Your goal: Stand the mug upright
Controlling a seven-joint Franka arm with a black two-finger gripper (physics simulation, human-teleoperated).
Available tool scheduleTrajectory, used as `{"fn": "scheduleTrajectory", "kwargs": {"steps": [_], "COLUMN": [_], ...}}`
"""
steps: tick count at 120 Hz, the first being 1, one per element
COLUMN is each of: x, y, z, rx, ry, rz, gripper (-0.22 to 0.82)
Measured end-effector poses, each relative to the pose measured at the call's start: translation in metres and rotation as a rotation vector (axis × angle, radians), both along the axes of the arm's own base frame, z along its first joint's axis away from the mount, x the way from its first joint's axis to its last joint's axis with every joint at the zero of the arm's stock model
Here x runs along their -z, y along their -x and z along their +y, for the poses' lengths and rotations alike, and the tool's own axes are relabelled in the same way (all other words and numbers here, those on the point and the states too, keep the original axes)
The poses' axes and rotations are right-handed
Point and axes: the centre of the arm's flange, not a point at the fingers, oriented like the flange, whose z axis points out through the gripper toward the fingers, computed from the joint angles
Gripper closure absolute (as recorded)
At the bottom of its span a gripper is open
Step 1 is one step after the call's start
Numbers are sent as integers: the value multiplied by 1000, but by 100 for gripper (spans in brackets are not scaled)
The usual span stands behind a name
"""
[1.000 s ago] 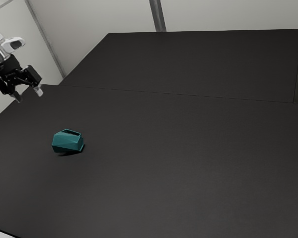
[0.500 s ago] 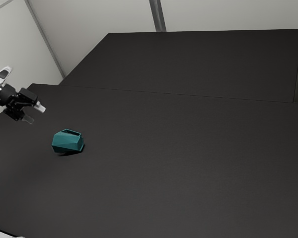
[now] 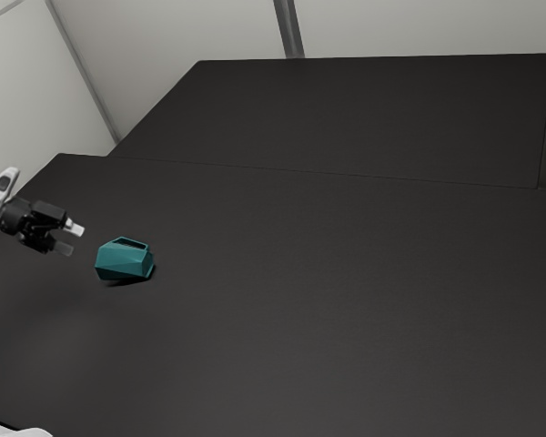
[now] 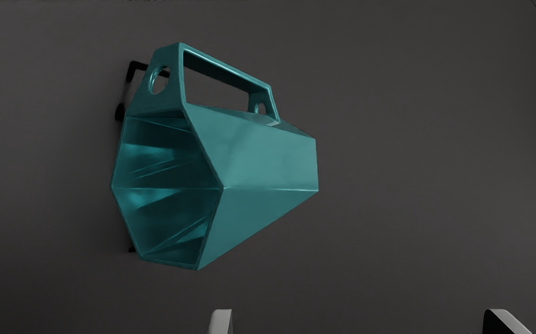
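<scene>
Looks like the gripper (image 3: pixel 71 239) has swung in closer to the mug (image 3: pixel 125 261) since the earlier frame — its fingers (image 4: pixel 221 322) are spread well apart, with nothing pinched between them. Just beyond the tips, the mug's lying on its side, still where it was, with its open mouth and handle (image 4: pixel 226 67) visible in the wrist view — so it's nearer the bench (image 3: pixel 309 309) edge on the exterior view's left than the one on that view's right.
</scene>
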Motion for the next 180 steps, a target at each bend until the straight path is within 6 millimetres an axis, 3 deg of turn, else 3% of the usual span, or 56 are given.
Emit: {"fn": "scheduleTrajectory", "kwargs": {"steps": [76, 117, 180], "x": [80, 91, 94], "y": [-21, -29, -47], "z": [15, 10, -21], "rx": [67, 69, 137], "ry": [29, 93, 126], "rz": [-68, -122, -158], "gripper": [2, 2, 2]}}
